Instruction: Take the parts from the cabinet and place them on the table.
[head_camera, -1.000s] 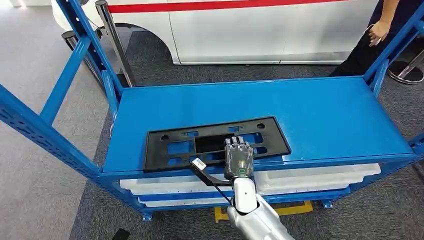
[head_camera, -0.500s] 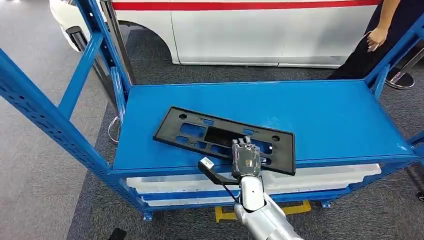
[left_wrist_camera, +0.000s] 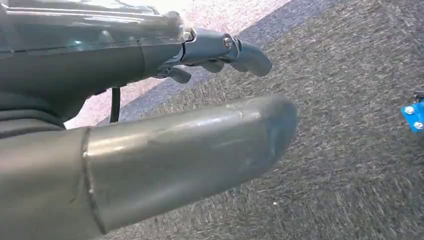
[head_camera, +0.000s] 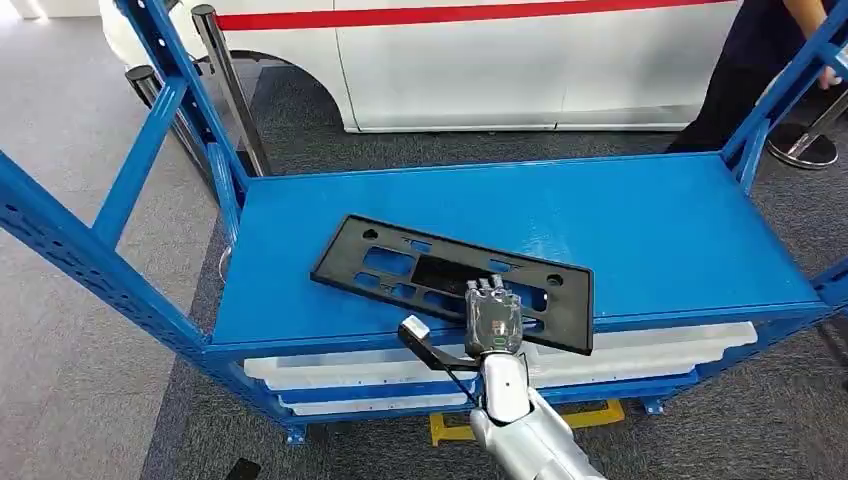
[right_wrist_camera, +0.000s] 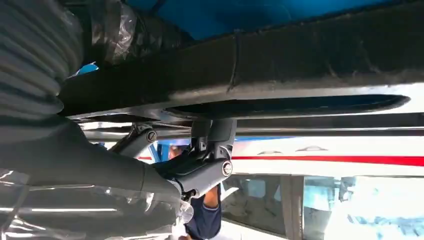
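Note:
A flat black plastic frame part point(head_camera: 440, 275) with several cut-outs lies askew on the blue cabinet shelf point(head_camera: 650, 230). Its near right corner juts past the shelf's front edge. My right hand point(head_camera: 491, 318) grips the part's near edge, fingers on top; a black camera bracket with a white tag sticks out beside the wrist. The right wrist view has the part's dark edge point(right_wrist_camera: 300, 55) pressed against my right hand point(right_wrist_camera: 100, 165). My left hand point(left_wrist_camera: 175, 150) hangs over grey carpet, thumb and fingers apart, holding nothing.
White trays point(head_camera: 640, 350) fill the lower shelf under the front edge. Blue uprights point(head_camera: 150, 150) frame the cabinet's left and right ends. A white vehicle with a red stripe point(head_camera: 500, 60) stands behind it, and a person point(head_camera: 745, 70) is at the back right.
The black part has swung from parallel with the shelf front to askew, its left end farther back and its right corner over the edge. My right hand moved slightly right with it.

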Action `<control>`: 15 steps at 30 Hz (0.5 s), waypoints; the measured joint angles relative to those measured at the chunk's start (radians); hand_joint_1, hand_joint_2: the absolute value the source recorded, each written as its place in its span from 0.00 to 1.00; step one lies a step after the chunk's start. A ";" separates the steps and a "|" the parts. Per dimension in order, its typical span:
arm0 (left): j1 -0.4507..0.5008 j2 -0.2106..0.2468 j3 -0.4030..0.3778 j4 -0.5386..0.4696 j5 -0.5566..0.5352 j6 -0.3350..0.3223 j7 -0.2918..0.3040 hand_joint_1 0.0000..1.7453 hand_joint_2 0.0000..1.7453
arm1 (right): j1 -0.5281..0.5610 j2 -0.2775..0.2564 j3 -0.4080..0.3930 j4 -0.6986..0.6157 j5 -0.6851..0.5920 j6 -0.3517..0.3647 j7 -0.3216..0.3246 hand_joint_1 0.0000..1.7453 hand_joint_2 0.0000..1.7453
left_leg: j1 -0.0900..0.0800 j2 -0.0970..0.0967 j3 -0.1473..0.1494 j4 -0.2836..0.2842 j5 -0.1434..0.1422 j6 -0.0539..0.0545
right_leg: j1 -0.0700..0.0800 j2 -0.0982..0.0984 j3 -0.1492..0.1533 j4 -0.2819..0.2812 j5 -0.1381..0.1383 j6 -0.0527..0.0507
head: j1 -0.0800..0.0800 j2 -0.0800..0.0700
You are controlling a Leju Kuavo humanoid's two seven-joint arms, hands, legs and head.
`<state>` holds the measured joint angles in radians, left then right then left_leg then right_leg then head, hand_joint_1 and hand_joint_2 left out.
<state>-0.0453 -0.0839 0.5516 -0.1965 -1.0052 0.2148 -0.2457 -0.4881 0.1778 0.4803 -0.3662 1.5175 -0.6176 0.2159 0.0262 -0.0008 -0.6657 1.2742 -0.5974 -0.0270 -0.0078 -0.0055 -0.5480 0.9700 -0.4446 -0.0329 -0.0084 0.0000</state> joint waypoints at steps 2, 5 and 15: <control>0.000 0.000 0.000 0.000 0.000 0.000 0.000 0.00 0.00 | 0.000 0.000 -0.005 0.000 -0.005 -0.004 -0.002 1.00 1.00 | 0.004 0.001 0.069 -0.138 0.084 -0.003 | -0.003 0.002 0.000 0.008 -0.004 0.006 | 0.000 0.000; -0.003 0.000 0.003 0.000 -0.002 0.000 0.000 0.00 0.00 | 0.002 0.001 -0.028 0.000 -0.064 -0.045 -0.086 1.00 1.00 | -0.001 -0.001 0.139 -0.286 0.116 0.012 | 0.003 0.007 -0.009 0.033 -0.016 0.026 | 0.001 0.000; 0.001 -0.019 0.116 0.000 0.058 0.039 -0.002 0.00 0.00 | 0.297 0.069 -0.029 -0.734 -1.036 0.133 -0.741 1.00 1.00 | 0.007 0.060 0.119 -0.294 0.134 0.047 | -0.001 0.010 -0.146 0.339 -0.186 0.056 | 0.003 0.000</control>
<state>-0.0448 -0.1034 0.6679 -0.1965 -0.9468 0.2536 -0.2472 -0.1907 0.2465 0.4515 -1.1007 0.4817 -0.4844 -0.5255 0.0332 0.0595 -0.5470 0.9804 -0.4636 0.0202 -0.0085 0.0044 -0.6942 1.3092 -0.6304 0.0236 -0.0057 0.0000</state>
